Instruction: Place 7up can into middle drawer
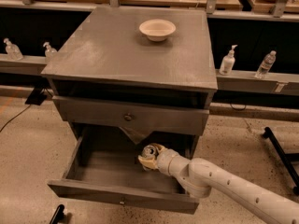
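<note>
the gripper (147,157), reaching in from 4 o'clock, is letting go of the 7up can (149,150) inside the open middle drawer (105,168), toward 2 o'clock of its tray. a white bowl (157,29) sits on the cabinet top (117,50).

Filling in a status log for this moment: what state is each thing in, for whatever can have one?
7up can: being released by the gripper, silver top facing up, inside the open drawer.
gripper: opening around the 7up can, reaching into the middle drawer.
middle drawer: pulled open.
upper drawer: closed.
white bowl: upright, empty, on the cabinet top.
</note>
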{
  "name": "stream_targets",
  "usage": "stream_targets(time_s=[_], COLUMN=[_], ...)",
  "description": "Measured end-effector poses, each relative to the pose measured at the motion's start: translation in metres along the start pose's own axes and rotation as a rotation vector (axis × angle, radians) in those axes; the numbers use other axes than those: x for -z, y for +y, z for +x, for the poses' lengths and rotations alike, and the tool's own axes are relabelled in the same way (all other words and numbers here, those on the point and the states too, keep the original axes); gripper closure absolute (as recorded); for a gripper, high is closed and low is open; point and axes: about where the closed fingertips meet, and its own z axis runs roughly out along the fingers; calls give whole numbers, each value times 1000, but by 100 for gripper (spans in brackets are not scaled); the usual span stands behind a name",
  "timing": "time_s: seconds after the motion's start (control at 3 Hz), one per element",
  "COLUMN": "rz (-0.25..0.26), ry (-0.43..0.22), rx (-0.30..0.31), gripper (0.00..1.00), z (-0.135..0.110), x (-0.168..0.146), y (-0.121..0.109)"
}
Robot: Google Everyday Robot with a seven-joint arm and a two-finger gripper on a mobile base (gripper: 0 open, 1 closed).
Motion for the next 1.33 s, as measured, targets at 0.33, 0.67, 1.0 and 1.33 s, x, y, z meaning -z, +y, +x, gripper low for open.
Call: stream_targets(time_s=[0.33,0.67,1.0,1.33], rz=[-92,-240,-335,-347], ry=[-85,-99,-46,-37], rx=[31,104,147,151], gripper=[50,27,5,0], z=[4,5,9,12], x=[-15,-38,-51,-54], y=[-6,13,29,33])
